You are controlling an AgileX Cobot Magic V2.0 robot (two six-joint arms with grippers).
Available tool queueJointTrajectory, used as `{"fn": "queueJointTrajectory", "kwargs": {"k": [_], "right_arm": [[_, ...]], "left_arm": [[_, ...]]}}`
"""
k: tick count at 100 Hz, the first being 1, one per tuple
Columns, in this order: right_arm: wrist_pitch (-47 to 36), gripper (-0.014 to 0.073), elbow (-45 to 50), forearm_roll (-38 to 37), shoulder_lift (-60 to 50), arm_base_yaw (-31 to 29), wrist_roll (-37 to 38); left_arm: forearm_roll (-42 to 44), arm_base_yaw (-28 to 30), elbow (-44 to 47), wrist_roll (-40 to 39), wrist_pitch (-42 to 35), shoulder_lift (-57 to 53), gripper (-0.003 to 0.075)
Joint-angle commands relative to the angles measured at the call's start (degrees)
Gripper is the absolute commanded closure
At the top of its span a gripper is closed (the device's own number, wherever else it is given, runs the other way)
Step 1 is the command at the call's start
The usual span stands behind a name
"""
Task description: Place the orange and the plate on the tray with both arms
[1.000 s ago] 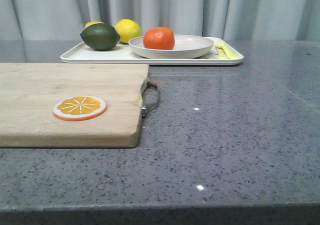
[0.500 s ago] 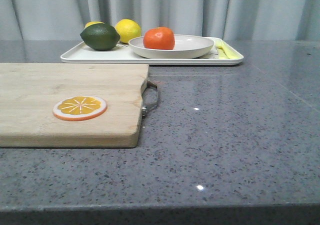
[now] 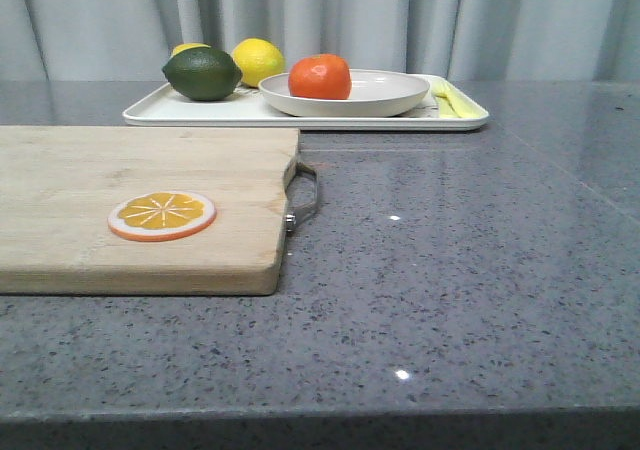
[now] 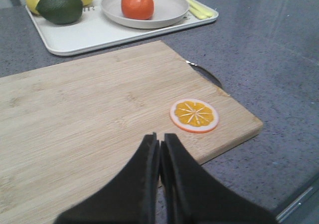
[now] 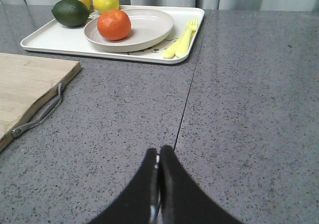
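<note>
orange — glossy, in plate | plate — off-white, on tray | tray white, flat

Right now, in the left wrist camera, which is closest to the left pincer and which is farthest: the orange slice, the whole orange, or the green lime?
From the left pincer, shut over the cutting board:
1. Orange slice, on the board, just ahead of the pincer.
2. Green lime, on the tray, well beyond the board.
3. Whole orange, in the plate on the tray; only slightly farther than the lime, nearly a tie.
</note>
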Motion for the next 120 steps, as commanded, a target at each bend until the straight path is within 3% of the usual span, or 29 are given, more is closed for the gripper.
{"fn": "queueJointTrajectory", "kwargs": {"k": [1, 35, 83, 120], "right_arm": [[-4.8, 0.0663, -1.36, -0.33, 0.46, -0.08, -0.62], [-4.8, 0.0663, -1.36, -0.33, 0.46, -0.08, -0.62], [-4.75, 0.0663, -1.36, -0.33, 0.46, -0.08, -0.62], [-4.74, 0.0663, -1.36, -0.33, 0.46, -0.08, -0.62]], "left_arm": [[0.36, 2.75, 1.08, -0.25, -7.71, -1.53, 0.0739], [0.36, 15.68, 13.73, -0.25, -26.64, -8.22, 0.0739], [3.51, 28.18, 24.18, -0.25, -29.76, -17.92, 0.0739], [6.1, 30.5, 24.18, -0.92, -28.64, -17.92, 0.0738]]}}
